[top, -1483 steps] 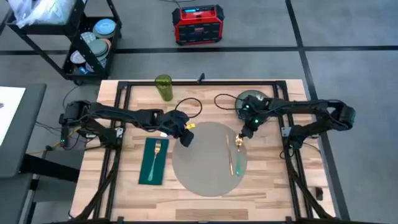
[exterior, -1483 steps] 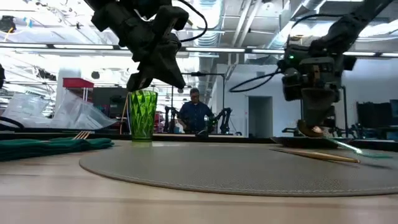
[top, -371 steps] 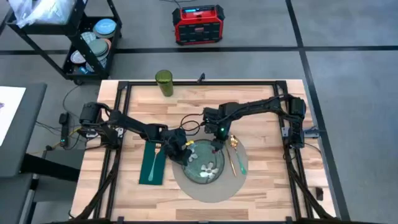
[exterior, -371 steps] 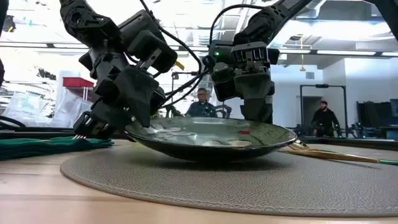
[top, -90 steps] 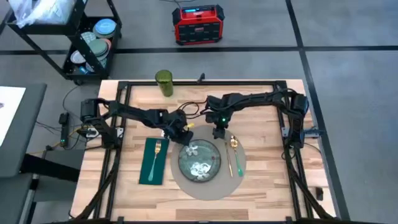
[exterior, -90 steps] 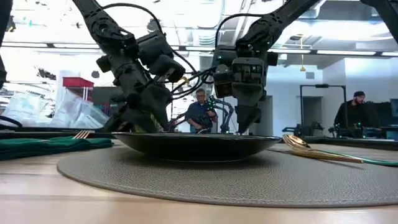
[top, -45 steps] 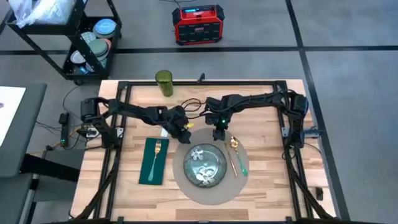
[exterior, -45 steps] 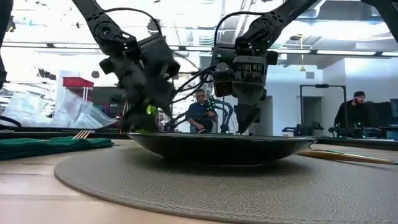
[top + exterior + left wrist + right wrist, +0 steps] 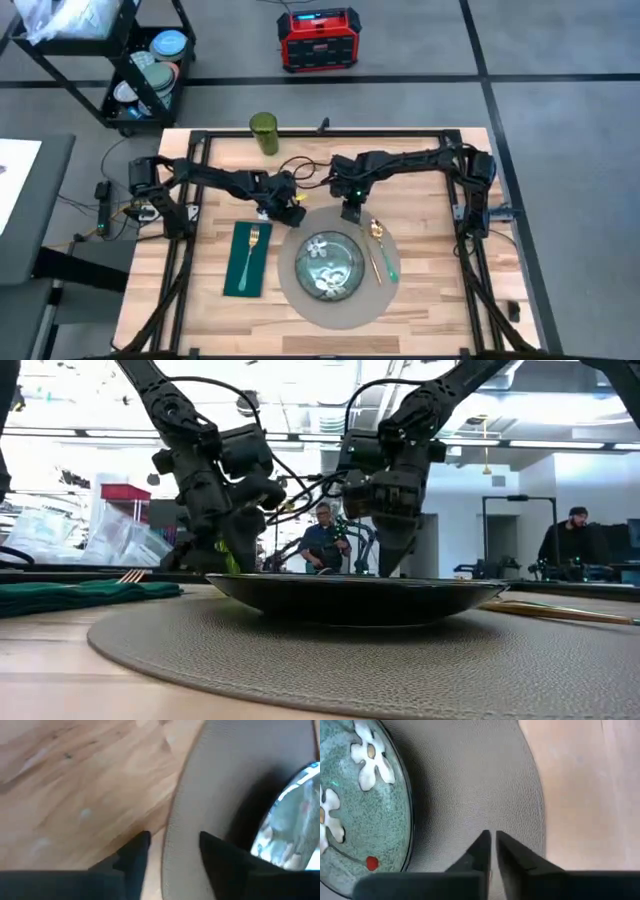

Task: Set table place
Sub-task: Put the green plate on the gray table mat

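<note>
The dark green floral plate (image 9: 330,265) sits on the middle of the round grey-beige place mat (image 9: 345,308), which lies flat on the wooden table (image 9: 430,300). My left gripper (image 9: 294,213) hovers open just beyond the plate's far-left rim, over the mat's edge (image 9: 175,815). My right gripper (image 9: 352,213) hangs shut over the mat (image 9: 470,785) beyond the plate's far rim (image 9: 405,795). In the low view both grippers, the left (image 9: 220,558) and the right (image 9: 386,565), stand behind the plate (image 9: 360,598), clear of it.
A dark green cloth (image 9: 247,262) with a gold fork (image 9: 252,240) lies left of the mat. A gold spoon and a green-handled utensil (image 9: 380,250) lie on the mat's right part. A green glass (image 9: 263,136) stands at the far edge. People stand in the room behind.
The plate has slid a little toward the table's near and right edges on the mat, and lies still since. My left gripper has drawn back from the plate's rim toward the far left. My right gripper has stayed beyond the far rim.
</note>
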{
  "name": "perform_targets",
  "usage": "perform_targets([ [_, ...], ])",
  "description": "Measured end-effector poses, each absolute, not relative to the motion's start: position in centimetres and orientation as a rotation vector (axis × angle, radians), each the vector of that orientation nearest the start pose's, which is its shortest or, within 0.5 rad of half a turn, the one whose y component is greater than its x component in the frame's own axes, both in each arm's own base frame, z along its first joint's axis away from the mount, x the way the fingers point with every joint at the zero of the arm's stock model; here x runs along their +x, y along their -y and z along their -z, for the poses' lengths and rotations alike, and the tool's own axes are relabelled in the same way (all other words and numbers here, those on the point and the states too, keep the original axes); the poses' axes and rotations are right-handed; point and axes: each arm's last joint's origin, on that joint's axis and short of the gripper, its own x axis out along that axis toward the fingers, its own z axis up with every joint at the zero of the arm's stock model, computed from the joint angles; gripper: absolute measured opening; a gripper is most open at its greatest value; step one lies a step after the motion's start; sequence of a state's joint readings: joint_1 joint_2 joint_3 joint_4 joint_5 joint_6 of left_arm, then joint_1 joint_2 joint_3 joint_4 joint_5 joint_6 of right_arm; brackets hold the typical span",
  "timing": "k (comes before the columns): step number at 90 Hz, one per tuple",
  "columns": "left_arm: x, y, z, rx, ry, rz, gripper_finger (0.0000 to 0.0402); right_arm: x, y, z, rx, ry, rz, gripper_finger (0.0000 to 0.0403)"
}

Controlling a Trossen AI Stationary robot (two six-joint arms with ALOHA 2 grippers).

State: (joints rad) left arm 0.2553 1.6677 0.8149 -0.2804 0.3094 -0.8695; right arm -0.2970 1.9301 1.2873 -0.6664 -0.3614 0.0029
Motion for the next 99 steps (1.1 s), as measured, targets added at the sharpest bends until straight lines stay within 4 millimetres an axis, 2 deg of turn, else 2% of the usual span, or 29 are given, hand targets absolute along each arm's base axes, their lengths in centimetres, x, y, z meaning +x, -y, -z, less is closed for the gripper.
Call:
perform_targets([
  [6,29.0,-6.7,-14.2,-1.029,-1.058,-0.435,0.0032,35.6,9.9,-16.0,0.427,-1.241,-0.053,0.0003],
  [10,29.6,-6.7,-14.9,-0.974,-1.054,-0.424,0.0014,35.5,9.9,-16.0,0.427,-1.243,-0.053,0.0001],
  [27,31.4,-6.0,-18.9,-0.642,-1.116,-0.442,0.0001,35.5,10.0,-16.0,0.408,-1.24,-0.07,0.0],
  [37,31.8,-4.8,-20.1,-0.497,-1.153,-0.432,0.0,35.5,10.0,-16.0,0.402,-1.239,-0.077,0.0],
  [64,31.5,-1.7,-18.7,-0.422,-1.189,-0.322,0.0,35.6,10.1,-15.8,0.38,-1.237,-0.094,0.0],
  [84,31.7,0.3,-18.6,-0.336,-1.187,-0.242,0.0,35.7,10.1,-15.8,0.358,-1.224,-0.105,0.0],
  [99,32.3,1.7,-16.5,-0.304,-1.232,-0.189,0.0,35.8,9.8,-15.8,0.347,-1.224,-0.116,0.0],
])
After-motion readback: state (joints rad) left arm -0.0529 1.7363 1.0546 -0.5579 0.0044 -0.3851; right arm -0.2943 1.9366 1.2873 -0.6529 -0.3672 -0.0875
